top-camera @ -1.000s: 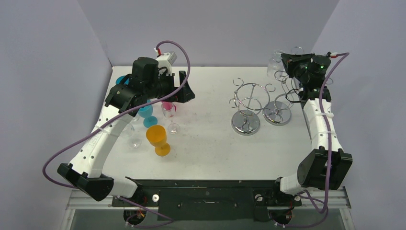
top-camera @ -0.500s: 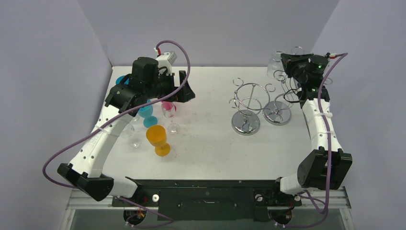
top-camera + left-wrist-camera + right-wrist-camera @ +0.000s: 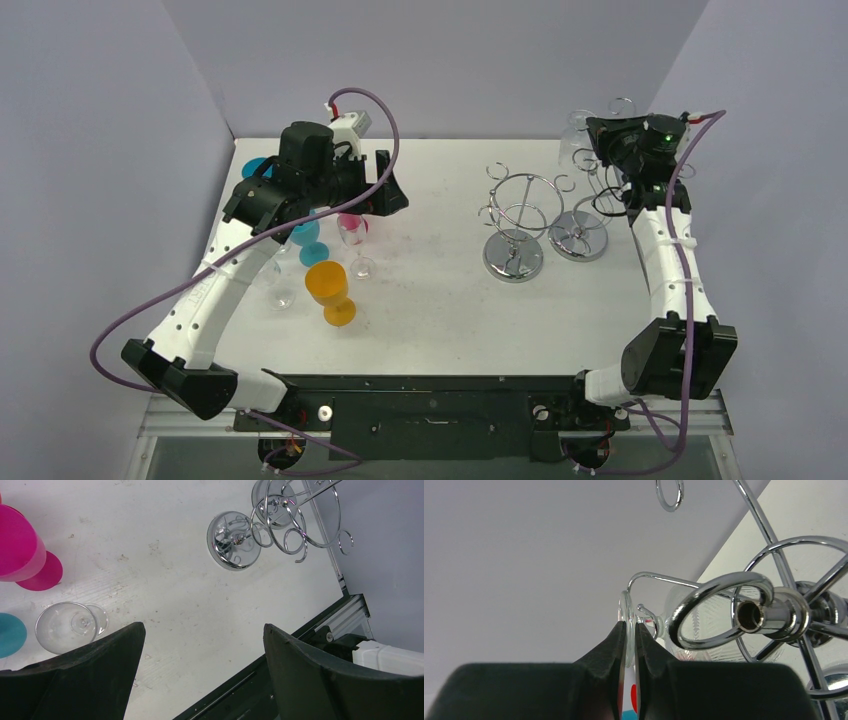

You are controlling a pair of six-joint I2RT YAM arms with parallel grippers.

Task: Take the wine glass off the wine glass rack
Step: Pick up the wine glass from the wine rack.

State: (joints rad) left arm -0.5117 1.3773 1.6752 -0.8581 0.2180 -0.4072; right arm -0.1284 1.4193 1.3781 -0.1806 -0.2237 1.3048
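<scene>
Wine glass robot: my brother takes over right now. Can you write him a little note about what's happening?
Right gripper: shut on the foot of the clear wine glass, which hangs at a hook of the far rack.
Left gripper: open, holding nothing, above the left side of the table.
Done: several glasses stand at the left, among them the orange glass and the pink glass.
Left: draw the held glass clear of the rack, then set it down.
</scene>
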